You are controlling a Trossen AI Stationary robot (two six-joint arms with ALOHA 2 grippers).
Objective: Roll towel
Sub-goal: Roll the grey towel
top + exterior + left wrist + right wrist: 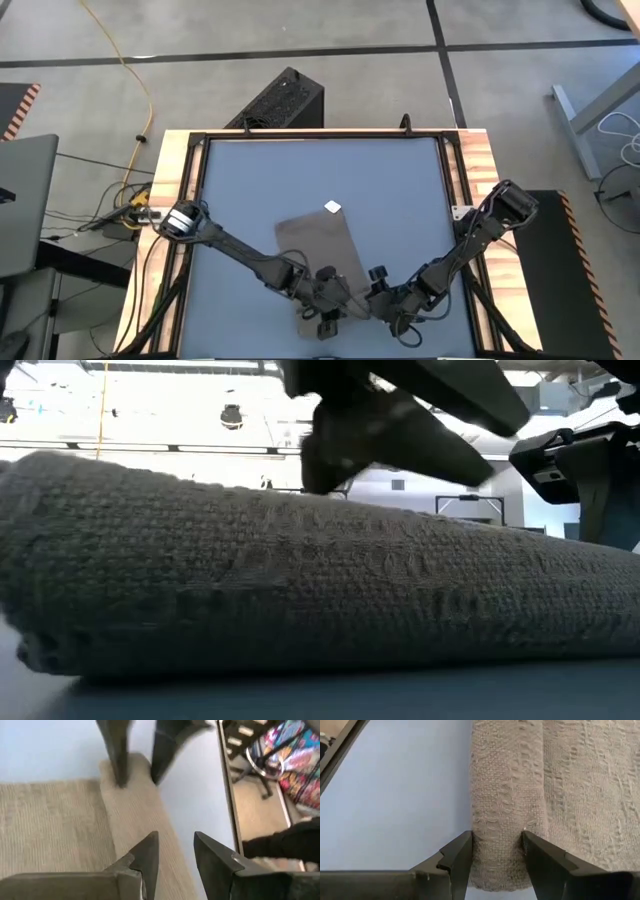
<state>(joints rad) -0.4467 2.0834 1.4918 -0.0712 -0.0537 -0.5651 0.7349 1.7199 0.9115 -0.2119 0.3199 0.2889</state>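
Observation:
The taupe towel point(318, 245) lies flat on the blue-grey table with its white tag point(332, 208) at the far edge. Its near end is wound into a roll point(300, 590) that rests on the table. My right gripper point(497, 842) is shut on the roll's right end. My left gripper point(175, 845) is open over the roll farther left. One of its fingers is above the roll point(135, 815) and the other above the bare table beside it. My right gripper pinches the roll's right end point(500, 827) between its two fingers, one on each side of the roll. The fingers come slanting down from the table's right and near side. The roll lies on the table, joined to the flat cloth point(590, 795). My left gripper: I cannot tell whether its finger point(147, 847) touches the roll.
The table has a dark raised rim point(300, 137) with wooden strips point(170, 190) outside it. Bare table surface point(400, 190) lies far and right of the towel. A black box point(280, 100) stands on the floor beyond the far edge.

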